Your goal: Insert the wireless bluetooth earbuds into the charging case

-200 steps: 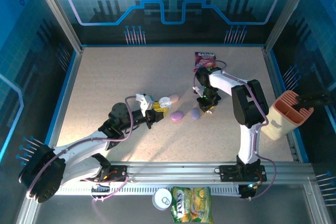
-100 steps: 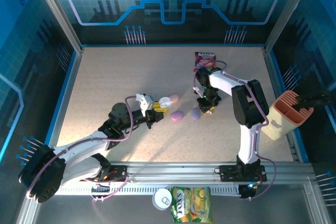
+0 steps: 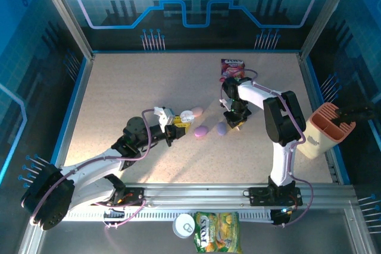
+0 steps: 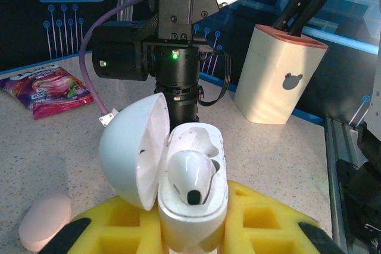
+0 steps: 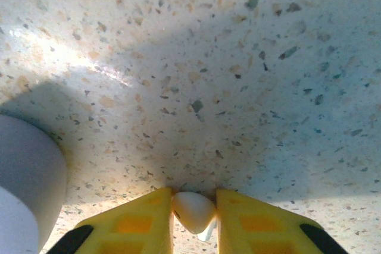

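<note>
My left gripper (image 4: 193, 233) is shut on a white charging case (image 4: 191, 209), held upright with its lid (image 4: 128, 150) swung open to the left. One white earbud (image 4: 189, 173) sits in a socket of the case, and the socket beside it is bare. From above, the left gripper (image 3: 176, 125) and the case (image 3: 186, 115) are at mid-table. My right gripper (image 3: 233, 124) points down at the tabletop. Its yellow pads are shut on a second white earbud (image 5: 193, 211), which rests against the table.
A purple case (image 3: 222, 128) (image 5: 27, 176) lies just left of the right gripper, with a pink case (image 3: 201, 131) beside it. Another pink case (image 3: 197, 111) (image 4: 44, 227) lies near the left gripper. A snack packet (image 3: 233, 68) is at the back and a knife block (image 3: 324, 128) at the right edge.
The right gripper has shifted very slightly beside the purple case. The left arm and the open case have stayed still.
</note>
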Tool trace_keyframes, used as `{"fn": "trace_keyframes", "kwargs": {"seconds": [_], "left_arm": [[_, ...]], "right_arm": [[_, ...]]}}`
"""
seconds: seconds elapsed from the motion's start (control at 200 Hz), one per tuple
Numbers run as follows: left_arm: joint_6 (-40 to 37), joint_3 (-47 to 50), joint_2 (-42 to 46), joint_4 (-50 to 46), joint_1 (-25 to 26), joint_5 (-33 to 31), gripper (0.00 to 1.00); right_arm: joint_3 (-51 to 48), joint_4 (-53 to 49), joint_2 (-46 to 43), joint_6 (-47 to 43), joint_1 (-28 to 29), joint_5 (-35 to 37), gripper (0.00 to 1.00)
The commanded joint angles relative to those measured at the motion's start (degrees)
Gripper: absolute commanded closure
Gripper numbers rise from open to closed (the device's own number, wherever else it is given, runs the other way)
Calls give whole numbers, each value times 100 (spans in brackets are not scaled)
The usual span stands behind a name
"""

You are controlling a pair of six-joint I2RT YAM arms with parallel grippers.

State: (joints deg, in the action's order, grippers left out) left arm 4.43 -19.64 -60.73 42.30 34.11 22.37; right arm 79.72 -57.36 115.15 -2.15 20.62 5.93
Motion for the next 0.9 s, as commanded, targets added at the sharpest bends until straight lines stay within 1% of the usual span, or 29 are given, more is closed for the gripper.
{"fn": "trace_keyframes", "kwargs": {"seconds": [0.0, 0.105, 0.275, 0.465, 0.59, 0.73, 0.895], "left_arm": [[21, 48, 88, 68, -35, 98, 82], [11, 35, 62, 60, -34, 101, 82], [32, -49, -66, 125, -32, 136, 82], [64, -181, -261, 183, -26, 240, 82], [28, -300, -411, 188, -18, 306, 82], [55, -438, -639, 276, -9, 383, 82], [76, -604, -861, 348, 2, 501, 82]], "right_arm": [[-246, 230, -196, 154, 42, -8, 81], [-481, 596, -555, 122, 47, -14, 80], [-1007, 1287, -1422, 281, 38, -192, 80], [-1844, 2198, -2873, 460, 75, -578, 80], [-2322, 2697, -3917, 560, 98, -1179, 80], [-2484, 2820, -4716, 747, 187, -1744, 80], [-2403, 2765, -5251, 932, 468, -1985, 80]]}}
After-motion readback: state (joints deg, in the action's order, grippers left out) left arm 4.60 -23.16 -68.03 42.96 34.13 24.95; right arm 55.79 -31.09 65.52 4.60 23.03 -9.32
